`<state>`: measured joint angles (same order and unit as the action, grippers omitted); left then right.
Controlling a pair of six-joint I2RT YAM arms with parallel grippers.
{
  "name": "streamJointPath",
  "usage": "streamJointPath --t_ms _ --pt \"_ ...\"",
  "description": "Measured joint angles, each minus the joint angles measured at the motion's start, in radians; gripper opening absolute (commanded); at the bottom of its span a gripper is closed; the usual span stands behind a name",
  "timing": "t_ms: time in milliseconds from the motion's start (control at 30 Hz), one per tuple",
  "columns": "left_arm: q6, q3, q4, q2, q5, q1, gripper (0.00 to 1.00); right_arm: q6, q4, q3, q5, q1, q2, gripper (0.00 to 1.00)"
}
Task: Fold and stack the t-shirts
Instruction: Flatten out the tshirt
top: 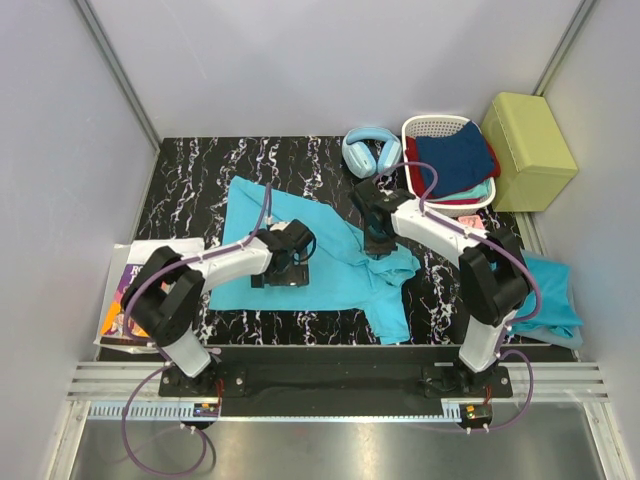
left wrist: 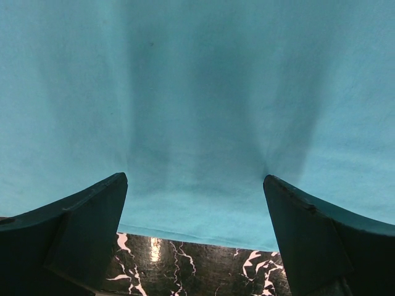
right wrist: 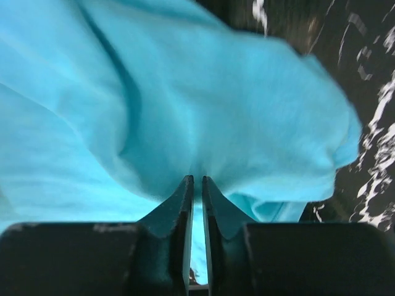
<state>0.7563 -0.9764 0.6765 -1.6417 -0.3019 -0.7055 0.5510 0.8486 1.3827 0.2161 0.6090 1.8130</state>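
A turquoise t-shirt (top: 330, 255) lies spread on the black marbled table (top: 200, 170). My left gripper (top: 281, 271) is open over its near hem; in the left wrist view the shirt (left wrist: 197, 111) fills the frame and the hem edge runs between my fingers (left wrist: 92, 228). My right gripper (top: 378, 243) is shut on a bunched fold of the same shirt (right wrist: 185, 111) near its right side, the jaws nearly together with cloth pinched at the tips. A folded turquoise shirt (top: 548, 290) lies at the table's right edge.
A white basket (top: 428, 128) with dark blue and other clothes stands at the back right, beside blue headphones (top: 368, 150) and a yellow-green box (top: 527, 150). A magazine (top: 135, 290) lies at the left edge. Grey walls enclose the table.
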Motion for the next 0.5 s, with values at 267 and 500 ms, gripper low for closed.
streamJointPath --t_ms 267,500 --pt "0.000 -0.021 -0.002 -0.017 0.004 0.000 0.99 0.052 -0.021 -0.190 -0.067 0.047 -0.062 0.18" --pt "0.000 -0.037 -0.002 -0.045 0.011 0.000 0.99 0.102 -0.020 -0.272 -0.140 0.125 -0.095 0.21"
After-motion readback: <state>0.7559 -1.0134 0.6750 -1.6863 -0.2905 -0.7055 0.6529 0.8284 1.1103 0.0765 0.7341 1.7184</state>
